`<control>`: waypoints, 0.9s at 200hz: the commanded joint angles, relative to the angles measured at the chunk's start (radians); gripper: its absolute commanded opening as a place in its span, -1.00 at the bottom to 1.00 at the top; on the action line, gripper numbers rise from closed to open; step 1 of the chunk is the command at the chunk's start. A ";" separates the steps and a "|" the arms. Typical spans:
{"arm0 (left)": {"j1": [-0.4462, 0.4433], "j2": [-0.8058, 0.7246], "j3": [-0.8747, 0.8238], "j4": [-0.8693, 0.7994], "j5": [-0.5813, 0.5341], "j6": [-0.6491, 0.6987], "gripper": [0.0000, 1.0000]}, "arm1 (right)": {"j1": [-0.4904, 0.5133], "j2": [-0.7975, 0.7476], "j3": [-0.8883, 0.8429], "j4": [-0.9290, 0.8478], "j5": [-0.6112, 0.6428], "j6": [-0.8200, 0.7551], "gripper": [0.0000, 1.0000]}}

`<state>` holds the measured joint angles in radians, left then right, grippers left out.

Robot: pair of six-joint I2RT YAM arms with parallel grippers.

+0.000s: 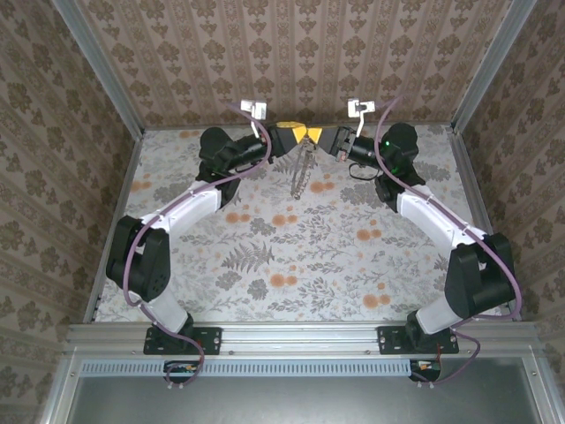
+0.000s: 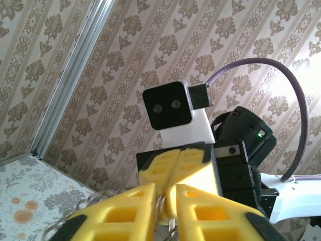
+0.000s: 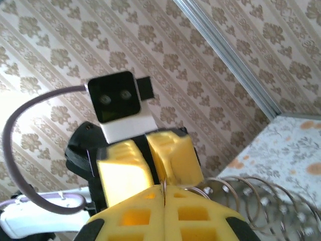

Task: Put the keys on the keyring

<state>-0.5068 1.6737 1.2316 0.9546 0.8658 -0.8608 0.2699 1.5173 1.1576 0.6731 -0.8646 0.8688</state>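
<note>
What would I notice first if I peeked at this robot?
Two bright yellow hands, the left hand and the right hand, meet nose to nose above the far middle of the flowery table. A springy wire coil dangles from the spot where they meet, down toward the table. Brown patterned wallpaper stands on the far side, left and right.
</note>
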 commanded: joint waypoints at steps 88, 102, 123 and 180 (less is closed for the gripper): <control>0.106 -0.046 0.195 -0.490 0.279 0.304 -0.42 | -0.052 0.042 0.392 -1.019 -0.233 -0.783 -1.00; 0.103 -0.036 0.242 -0.617 0.328 0.382 -0.42 | -0.053 0.054 0.419 -1.081 -0.242 -0.833 -1.00; 0.087 -0.023 0.311 -0.814 0.378 0.510 -0.42 | -0.053 0.071 0.454 -1.145 -0.265 -0.874 -1.00; 0.057 0.022 0.418 -1.101 0.427 0.712 -0.44 | -0.053 0.078 0.452 -1.141 -0.277 -0.873 -1.00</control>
<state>-0.4507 1.6676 1.6222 0.0044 1.2385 -0.2668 0.2176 1.5925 1.5761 -0.4500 -1.0908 0.0284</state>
